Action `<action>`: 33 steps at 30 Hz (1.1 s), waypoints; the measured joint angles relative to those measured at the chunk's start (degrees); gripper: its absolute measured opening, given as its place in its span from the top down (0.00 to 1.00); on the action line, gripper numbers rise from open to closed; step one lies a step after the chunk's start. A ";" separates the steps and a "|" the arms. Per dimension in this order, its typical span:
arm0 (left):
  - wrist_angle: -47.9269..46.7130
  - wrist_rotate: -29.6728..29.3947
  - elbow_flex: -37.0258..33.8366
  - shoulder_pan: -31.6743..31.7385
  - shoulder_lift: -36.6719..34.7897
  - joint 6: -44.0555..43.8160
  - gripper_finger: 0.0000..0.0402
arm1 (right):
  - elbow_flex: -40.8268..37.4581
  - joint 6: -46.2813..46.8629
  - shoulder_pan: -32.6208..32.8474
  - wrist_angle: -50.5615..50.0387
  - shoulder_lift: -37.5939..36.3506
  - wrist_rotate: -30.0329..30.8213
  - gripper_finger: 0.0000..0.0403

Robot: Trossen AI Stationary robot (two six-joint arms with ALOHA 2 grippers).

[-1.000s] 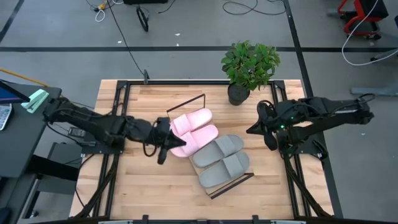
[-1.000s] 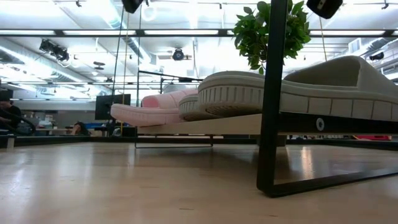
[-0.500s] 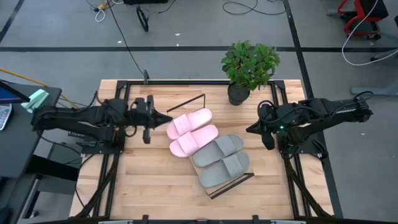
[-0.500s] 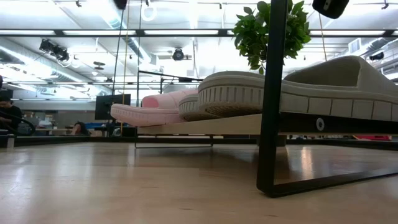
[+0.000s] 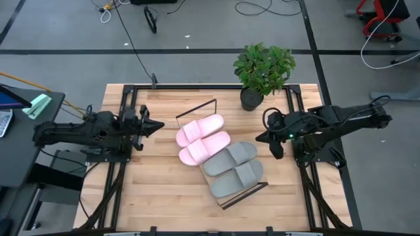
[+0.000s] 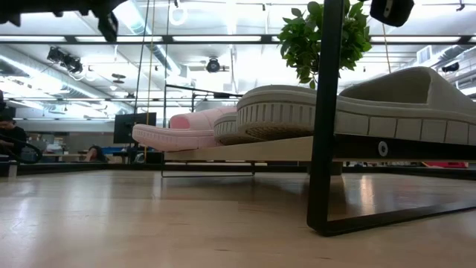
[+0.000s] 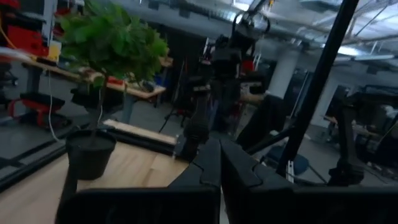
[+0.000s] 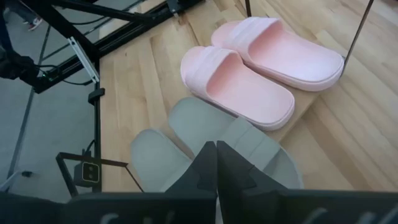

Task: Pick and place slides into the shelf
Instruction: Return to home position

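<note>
High view: all four slides [image 5: 205,147] lie side by side on the shelf [image 5: 195,109], pink next to grey, mid-counter [image 5: 151,190]. Nothing is left to carry, so I judge both arms free. Left gripper [image 5: 156,124] reaches out level, well apart from the shelf; right gripper [image 5: 261,137] hangs near the grey ones. Low view: soles flat on the board. Wrist views: both jaws pressed together, empty.

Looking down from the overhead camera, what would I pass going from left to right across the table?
left gripper → pink slides → grey slides → right gripper
</note>
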 joint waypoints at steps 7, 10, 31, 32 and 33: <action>-0.48 -1.73 -3.51 0.00 -7.43 1.44 1.00 | 0.00 1.40 -0.04 0.68 1.40 -0.08 1.00; -0.34 -1.97 -5.37 -0.16 -9.79 -0.10 1.00 | 0.00 1.64 -0.04 0.97 1.62 -0.08 1.00; 3.18 -11.39 -14.29 -6.84 -21.44 6.55 1.00 | 0.00 5.98 -0.07 1.39 1.70 -0.15 1.00; 2.52 -11.41 -14.29 -6.84 -22.19 7.40 1.00 | 0.00 5.99 -0.07 1.39 1.70 -0.15 1.00; 1.99 -11.43 -14.29 -6.84 -22.90 7.78 1.00 | 0.00 6.11 -0.07 1.39 1.70 -0.15 1.00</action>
